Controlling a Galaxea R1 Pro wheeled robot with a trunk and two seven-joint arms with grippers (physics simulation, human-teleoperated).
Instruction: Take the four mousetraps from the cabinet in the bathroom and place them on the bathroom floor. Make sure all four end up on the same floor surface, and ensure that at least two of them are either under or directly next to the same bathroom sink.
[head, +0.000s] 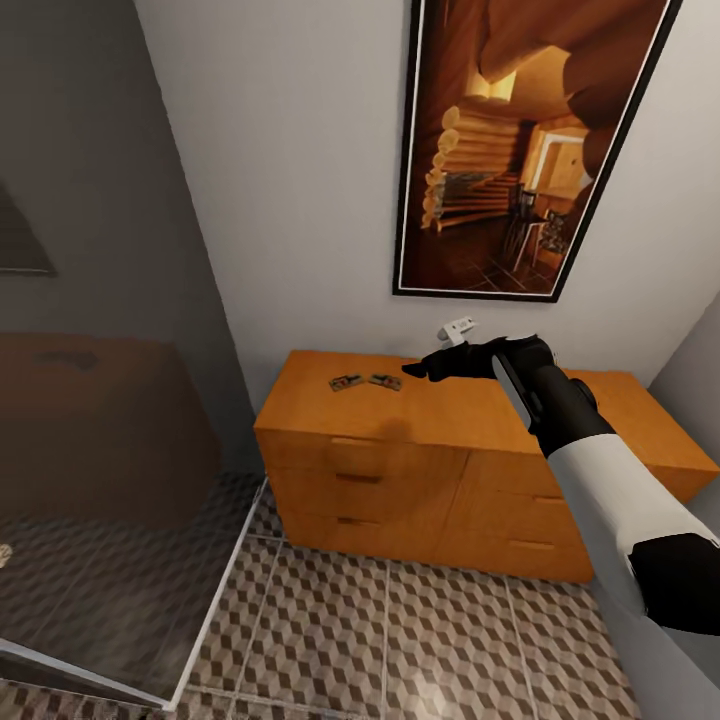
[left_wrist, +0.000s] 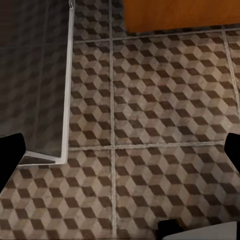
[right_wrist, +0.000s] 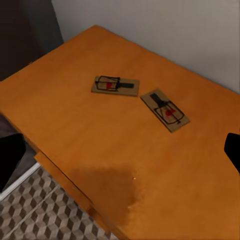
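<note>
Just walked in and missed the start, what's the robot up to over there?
The robot is reaching its right arm out over the top of the orange cabinet, its right gripper hovering near two mousetraps that lie side by side on it. Nothing is held; the fingers look spread apart. The left gripper is also open, pointing down at the patterned tile floor by a glass shower screen. No traps show on the floor.

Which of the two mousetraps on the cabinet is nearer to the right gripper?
The right-hand mousetrap, closest to the right gripper; the other mousetrap lies farther left.
</note>
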